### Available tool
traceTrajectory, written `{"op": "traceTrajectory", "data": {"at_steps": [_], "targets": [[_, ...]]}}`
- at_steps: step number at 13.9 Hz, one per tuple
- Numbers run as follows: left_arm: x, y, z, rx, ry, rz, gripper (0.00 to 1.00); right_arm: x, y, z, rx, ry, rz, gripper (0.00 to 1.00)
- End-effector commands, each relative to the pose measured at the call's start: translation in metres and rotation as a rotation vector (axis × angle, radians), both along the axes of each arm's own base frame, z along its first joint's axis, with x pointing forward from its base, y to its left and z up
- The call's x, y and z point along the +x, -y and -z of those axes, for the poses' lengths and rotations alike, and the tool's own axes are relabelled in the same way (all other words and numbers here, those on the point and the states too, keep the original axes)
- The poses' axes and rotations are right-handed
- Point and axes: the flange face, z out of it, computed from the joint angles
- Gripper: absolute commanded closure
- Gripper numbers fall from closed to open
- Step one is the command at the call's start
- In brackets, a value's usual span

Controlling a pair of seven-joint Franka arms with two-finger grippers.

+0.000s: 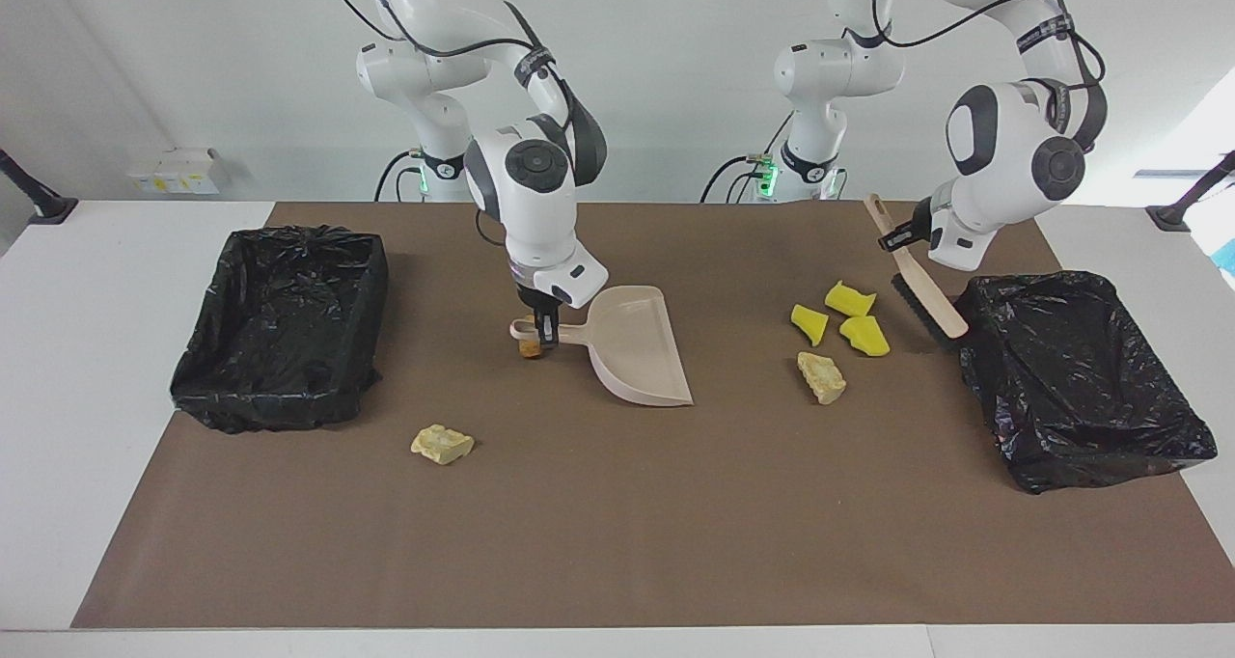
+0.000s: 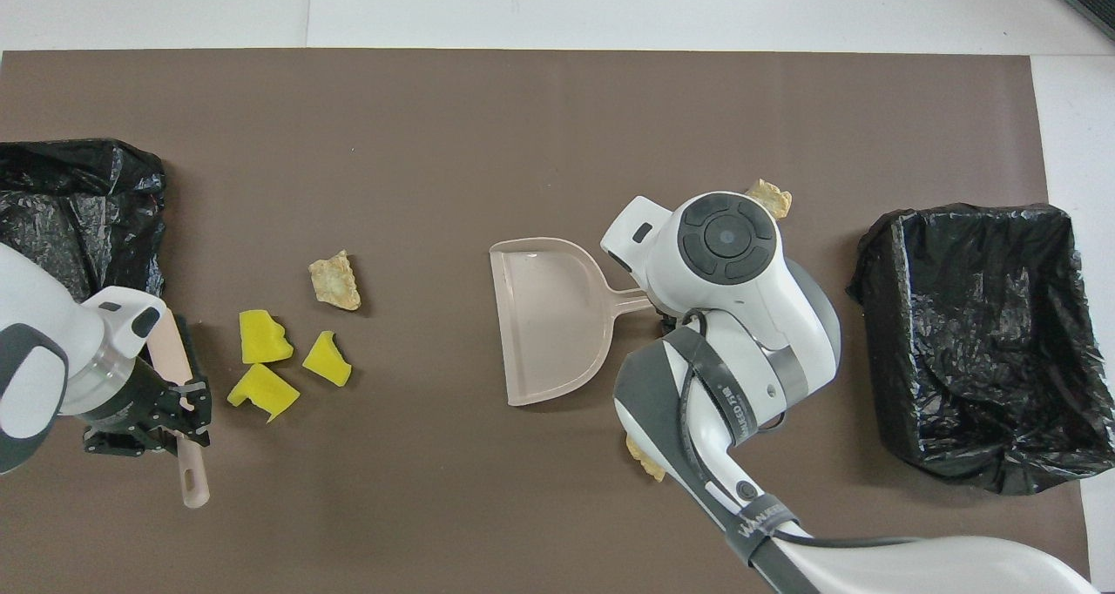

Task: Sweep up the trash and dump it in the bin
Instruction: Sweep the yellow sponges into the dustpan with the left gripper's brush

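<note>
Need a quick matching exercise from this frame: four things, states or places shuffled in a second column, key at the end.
Column A
1. brush
2. dustpan
3. three yellow sponge chunks
4. black-lined bin at the right arm's end

Column B
a. lying on the mat beside a pale bread-like lump
b. held by its handle in the right gripper, pan on the mat
c. nothing visible inside it
d. held tilted in the left gripper, raised off the mat

Pairs: 1-d, 2-b, 3-a, 4-c
</note>
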Motion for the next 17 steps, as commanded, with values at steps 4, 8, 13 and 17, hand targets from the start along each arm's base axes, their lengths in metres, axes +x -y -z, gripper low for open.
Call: {"op": "traceTrajectory", "data": {"at_steps": [4,8,13,17], "targets": [[-0.027,0.089,0.027,-0.017,0.033,0.201,1.00,-0.027,0.003,0.001,-0.021,0.060,0.159,1.00],[-0.031,0.168,0.023,-0.123,0.110,0.187,1.00,-0.025,0.007,0.004,-0.021,0.057,0.162,1.00],[-0.030,0.268,0.019,-0.279,0.178,0.167,1.00,-0.022,-0.008,0.015,0.014,0.088,0.143,1.00],[-0.016,0.316,-0.008,-0.320,0.222,0.187,1.00,-0.022,-0.025,0.033,0.034,0.094,0.122,1.00]]}}
